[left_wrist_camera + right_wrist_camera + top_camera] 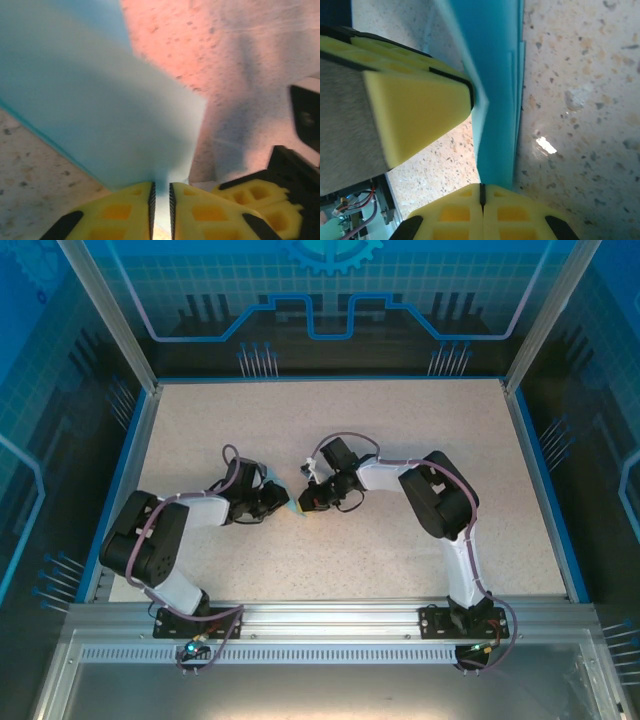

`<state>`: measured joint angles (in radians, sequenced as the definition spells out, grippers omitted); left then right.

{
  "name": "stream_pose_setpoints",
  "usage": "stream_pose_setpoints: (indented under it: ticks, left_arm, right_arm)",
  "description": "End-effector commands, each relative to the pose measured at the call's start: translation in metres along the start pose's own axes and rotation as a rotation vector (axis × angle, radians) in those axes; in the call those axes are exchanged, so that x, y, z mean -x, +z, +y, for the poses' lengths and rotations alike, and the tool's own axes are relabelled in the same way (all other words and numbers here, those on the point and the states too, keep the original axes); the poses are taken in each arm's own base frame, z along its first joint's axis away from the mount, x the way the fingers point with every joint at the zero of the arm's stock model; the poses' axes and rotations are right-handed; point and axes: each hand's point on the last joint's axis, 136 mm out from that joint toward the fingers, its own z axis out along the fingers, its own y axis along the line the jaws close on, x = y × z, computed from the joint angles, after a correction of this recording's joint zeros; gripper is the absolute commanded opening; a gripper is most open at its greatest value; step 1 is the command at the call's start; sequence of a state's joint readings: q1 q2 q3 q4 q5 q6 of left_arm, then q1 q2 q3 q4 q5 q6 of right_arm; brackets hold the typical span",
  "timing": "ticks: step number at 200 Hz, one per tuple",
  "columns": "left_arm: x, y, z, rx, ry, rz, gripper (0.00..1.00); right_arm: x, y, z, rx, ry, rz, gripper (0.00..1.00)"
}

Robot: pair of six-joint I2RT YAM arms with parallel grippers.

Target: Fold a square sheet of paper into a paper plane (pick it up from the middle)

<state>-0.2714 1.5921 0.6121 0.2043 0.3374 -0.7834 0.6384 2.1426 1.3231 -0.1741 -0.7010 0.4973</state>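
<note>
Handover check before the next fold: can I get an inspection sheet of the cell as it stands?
Surface: speckled beige table, no damage seen.
Job's things: light blue paper, folded in layers, between both grippers near the table's centre.
Clutter: nothing seen.
Grippers: right gripper shut on the paper's edge; left gripper shows a slim gap with paper running into it, grip unclear.
Cables: purple cables routed along both arms, no snag seen.
Surroundings: blue printed panels; metal rail at the near edge.

Speckled beige tabletop (400, 430) at centre, blue edging strips (538, 470) at 3 and 9 o'clock, blue circuit-print backdrop (330, 290) at 12, aluminium rail (330, 620) at 6.
</note>
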Motion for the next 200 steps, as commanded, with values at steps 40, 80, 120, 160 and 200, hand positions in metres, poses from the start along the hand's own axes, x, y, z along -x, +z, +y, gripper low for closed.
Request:
stream_pose_setpoints:
  ticks: [40, 80, 120, 160, 200]
  left_arm:
    - [-0.011, -0.009, -0.021, -0.110, 0.080, 0.012, 0.20]
    - [-0.018, 0.000, -0.011, -0.091, 0.069, 0.038, 0.16]
    - [-0.019, 0.005, -0.007, -0.078, 0.071, 0.047, 0.13]
    - [-0.018, 0.008, -0.002, -0.058, 0.075, 0.051, 0.11]
    - [-0.017, 0.012, 0.002, -0.038, 0.076, 0.048, 0.10]
  right_arm:
    - [-0.006, 0.006, -0.015, 0.045, 0.128, 0.042, 0.00]
    - [-0.011, 0.010, -0.026, 0.004, 0.172, 0.068, 0.00]
    - [-0.014, 0.015, -0.035, -0.009, 0.214, 0.083, 0.00]
    - [-0.015, 0.017, -0.038, -0.018, 0.233, 0.093, 0.00]
    - [-0.016, 0.017, -0.040, -0.024, 0.242, 0.097, 0.00]
